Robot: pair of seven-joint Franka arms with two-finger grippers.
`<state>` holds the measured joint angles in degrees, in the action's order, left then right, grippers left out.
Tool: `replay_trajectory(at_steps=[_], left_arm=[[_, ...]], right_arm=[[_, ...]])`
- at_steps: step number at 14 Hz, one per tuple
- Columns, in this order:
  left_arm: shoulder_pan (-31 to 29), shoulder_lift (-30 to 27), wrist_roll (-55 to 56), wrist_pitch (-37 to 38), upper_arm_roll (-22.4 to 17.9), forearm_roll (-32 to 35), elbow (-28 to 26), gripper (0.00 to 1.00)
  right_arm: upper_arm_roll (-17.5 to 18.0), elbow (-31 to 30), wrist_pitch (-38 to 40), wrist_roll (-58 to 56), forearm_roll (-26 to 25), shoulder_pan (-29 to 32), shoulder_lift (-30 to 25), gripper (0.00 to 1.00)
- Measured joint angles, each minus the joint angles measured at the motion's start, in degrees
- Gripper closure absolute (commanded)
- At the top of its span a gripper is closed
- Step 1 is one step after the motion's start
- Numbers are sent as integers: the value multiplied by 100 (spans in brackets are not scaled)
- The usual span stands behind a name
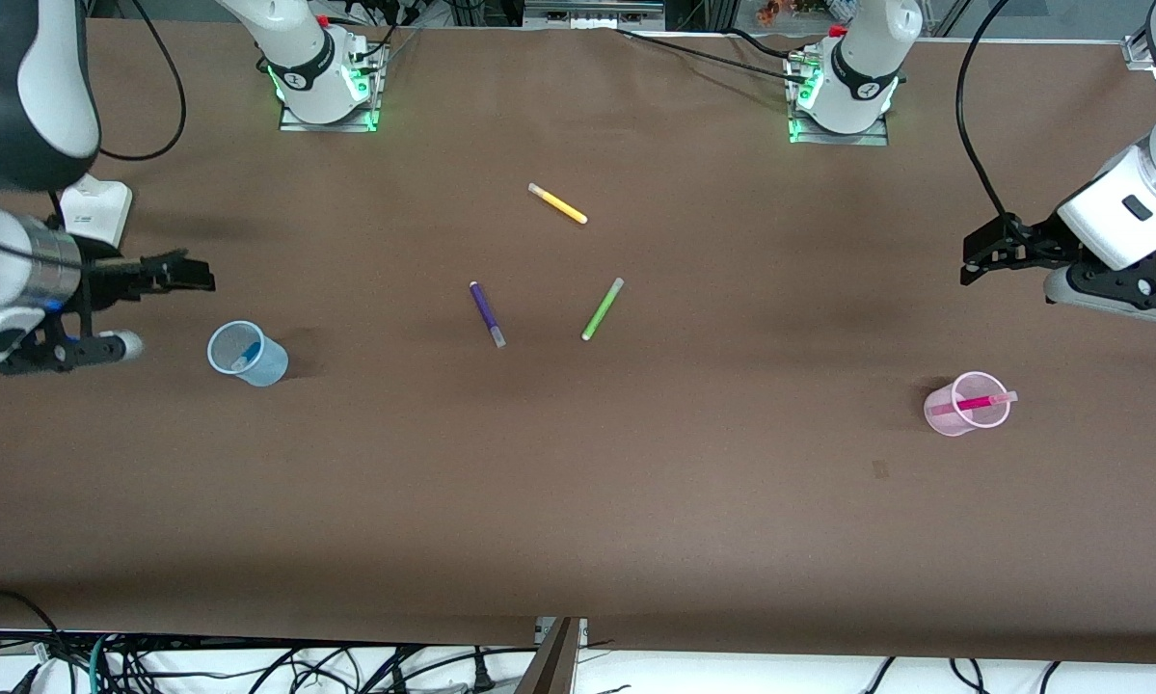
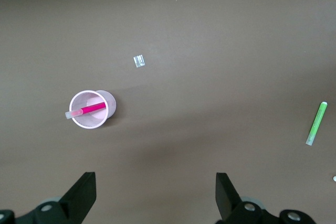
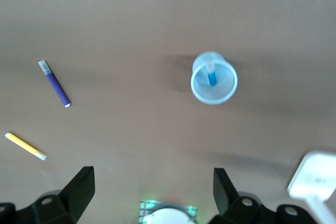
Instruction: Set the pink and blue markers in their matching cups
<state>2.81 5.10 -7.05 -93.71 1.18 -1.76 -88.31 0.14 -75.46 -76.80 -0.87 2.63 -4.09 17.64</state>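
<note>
The pink marker (image 1: 973, 403) leans inside the pale pink cup (image 1: 944, 416) near the left arm's end of the table; both show in the left wrist view, marker (image 2: 89, 110) in cup (image 2: 107, 100). The blue marker (image 1: 242, 360) stands inside the pale blue cup (image 1: 267, 366) near the right arm's end; the right wrist view shows marker (image 3: 212, 77) in cup (image 3: 202, 94). My left gripper (image 1: 973, 258) is open and empty, raised over the table beside the pink cup. My right gripper (image 1: 197, 275) is open and empty, raised beside the blue cup.
A purple pen (image 1: 487, 313), a lime-green pen (image 1: 603, 308) and a yellow pen (image 1: 557, 203) lie loose mid-table. A small pale scrap (image 2: 139, 61) lies near the pink cup. The arm bases (image 1: 327, 87) stand along the table's edge farthest from the front camera.
</note>
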Motion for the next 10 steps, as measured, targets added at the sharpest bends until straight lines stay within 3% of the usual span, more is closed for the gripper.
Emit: replay_trajectory(at_steps=[3,6,10], left_arm=[[-17,-168,-4,43,0,0,-57,0],[-44,-256,-7,104,0,0,-82,0],[-62,-261,-103,109,0,0,-192,0]], right_arm=[[-13,-910,-233,97,-87,29,-980,0],[-61,-1301,-379,112,-441,41,-1718,0],[-126,-1501,-379,111,-484,49,-1972,0]])
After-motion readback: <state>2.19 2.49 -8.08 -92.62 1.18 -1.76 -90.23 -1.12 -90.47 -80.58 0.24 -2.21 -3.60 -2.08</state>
